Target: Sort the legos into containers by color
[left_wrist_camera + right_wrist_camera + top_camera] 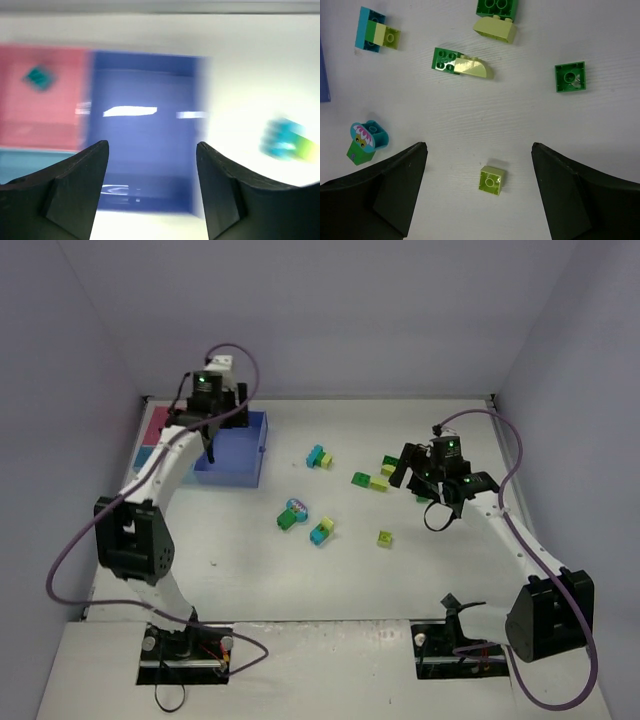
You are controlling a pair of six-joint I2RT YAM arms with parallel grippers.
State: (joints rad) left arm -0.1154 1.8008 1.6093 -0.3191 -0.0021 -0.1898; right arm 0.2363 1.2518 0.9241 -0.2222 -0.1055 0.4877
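Observation:
My left gripper [210, 452] hangs open and empty over the medium-blue tray [240, 448]. In the blurred left wrist view the open gripper [152, 149] frames that tray [145, 100], with the pink tray [45, 110] at left holding a teal brick [39, 77]. My right gripper [437, 512] is open and empty above the table. In the right wrist view it [479, 146] stands apart on either side of a small yellow-green brick [492, 180], which also shows in the top view [385, 538].
Loose legos lie mid-table: a cyan and yellow-green pair [318, 457], green and pale-yellow pairs [370, 481], a green and teal piece with a face sticker [292, 513], a cyan-green pair [322, 531], a flat green brick [570, 77]. A light-blue tray [25, 162] adjoins the pink one.

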